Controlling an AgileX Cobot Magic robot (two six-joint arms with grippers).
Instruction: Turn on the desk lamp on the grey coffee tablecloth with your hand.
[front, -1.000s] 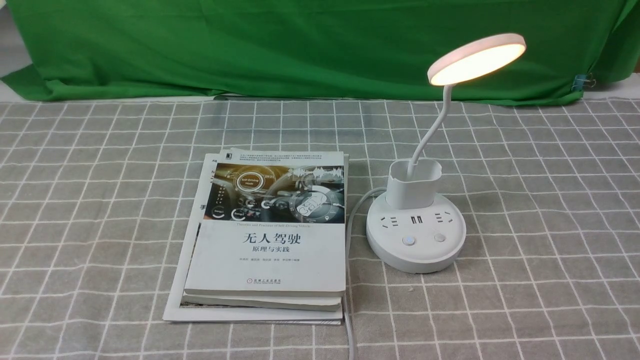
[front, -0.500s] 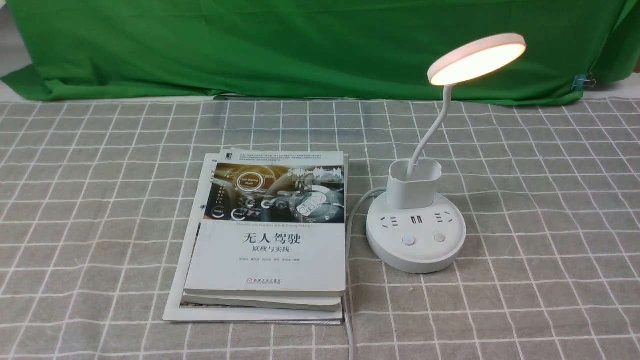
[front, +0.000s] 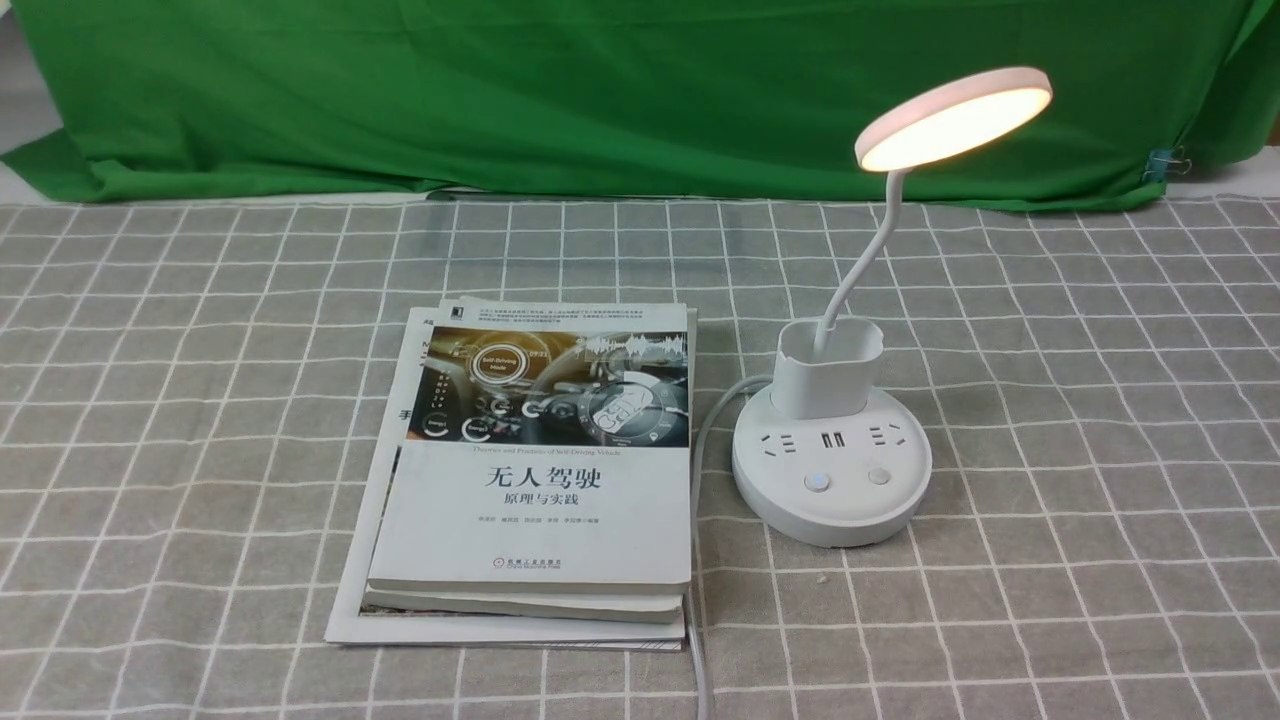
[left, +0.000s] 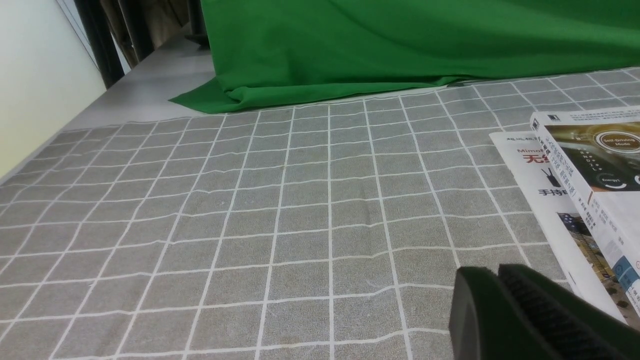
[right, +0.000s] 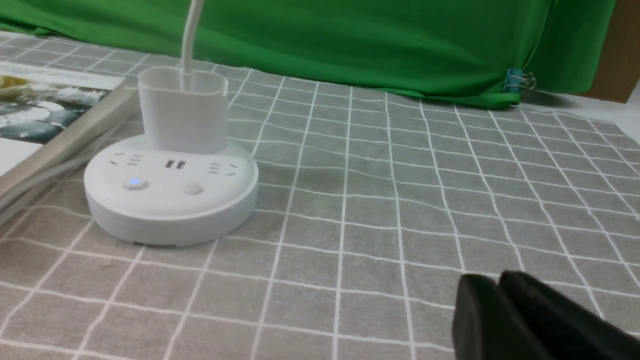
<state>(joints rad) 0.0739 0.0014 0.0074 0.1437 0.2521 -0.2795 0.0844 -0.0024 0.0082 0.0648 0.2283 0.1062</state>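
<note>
The white desk lamp (front: 832, 470) stands on the grey coffee tablecloth (front: 1080, 400), right of centre. Its disc head (front: 955, 118) glows warm white. One of its two base buttons (right: 133, 183) glows blue. The lamp base also shows in the right wrist view (right: 170, 195). My right gripper (right: 497, 280) is shut and empty, low over the cloth, well to the right of the base. My left gripper (left: 497, 272) is shut and empty, just left of the books. Neither arm shows in the front view.
A stack of books (front: 540, 470) lies left of the lamp, also in the left wrist view (left: 590, 175). The lamp's white cord (front: 700, 600) runs between books and base toward the front edge. A green backdrop cloth (front: 600, 90) hangs behind.
</note>
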